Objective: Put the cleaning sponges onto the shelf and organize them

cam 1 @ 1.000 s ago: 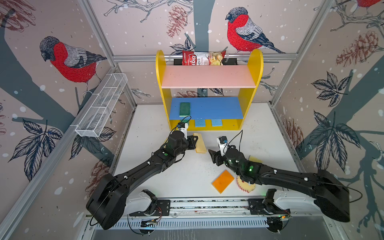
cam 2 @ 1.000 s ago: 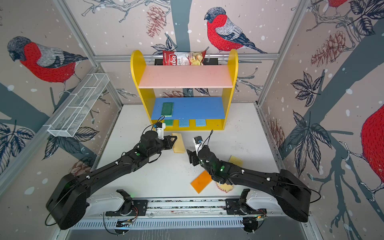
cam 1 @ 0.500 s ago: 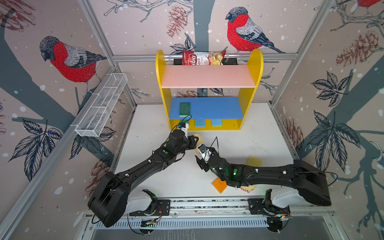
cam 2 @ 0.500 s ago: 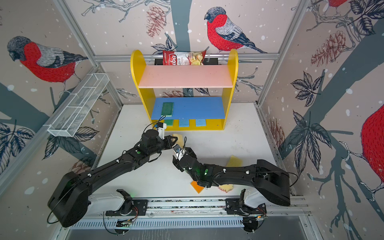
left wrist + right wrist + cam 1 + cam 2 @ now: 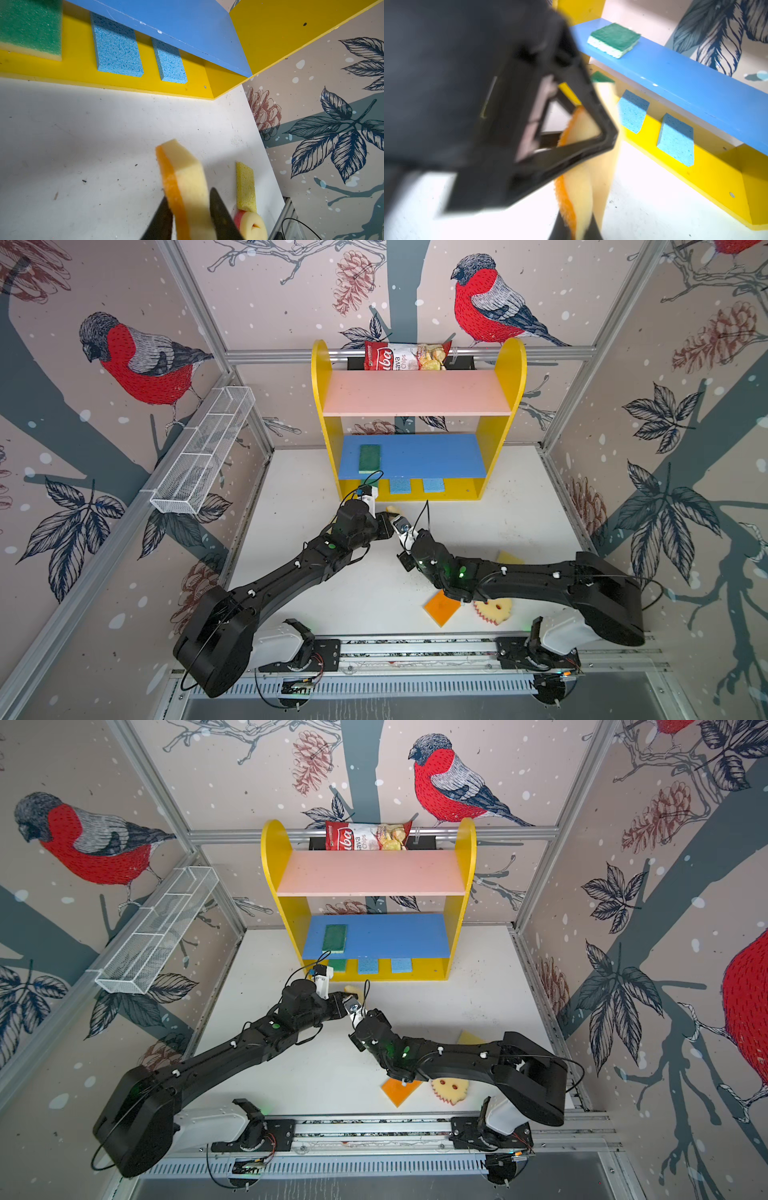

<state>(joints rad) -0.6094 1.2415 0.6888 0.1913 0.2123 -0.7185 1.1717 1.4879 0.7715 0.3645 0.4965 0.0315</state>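
Starting at the left wall, we see a white wire basket (image 5: pixel 203 452) hanging there, well apart from everything else. Next comes the shelf (image 5: pixel 320 406), standing at the back of the table (image 5: pixel 519 510). At the left end of its blue middle board (image 5: pixel 436 456) the upper green sponge (image 5: pixel 369 458) lies flat. Below it, on the yellow base (image 5: pixel 461 489), the lower green sponge (image 5: pixel 31 27) sits half tucked under the board.

Just in front of that end of the shelf we find the left gripper (image 5: pixel 190 199), clear of the table. Its fingers (image 5: pixel 220 212) stand part-way apart, one at each face of the two-tone sponge (image 5: pixel 187 172), which is pale yellow with an orange side and stands on edge. Whether they press it or only flank it we cannot tell. The right gripper (image 5: pixel 576 228) meets it from the other side, jaws closed tight on the same sponge and pinching its foam thin at one end.

Further right on the base we see the left blue sponge (image 5: pixel 400 486) and the right blue sponge (image 5: pixel 433 485), side by side but apart. A chips bag (image 5: pixel 405 356) stands behind the top board.

Near the front of the table the orange sponge (image 5: pixel 441 608) lies flat, partly under the right arm, with the smiley sponge (image 5: pixel 494 610) just beside it. The yellow sponge (image 5: pixel 509 558) peeks out from behind that arm.
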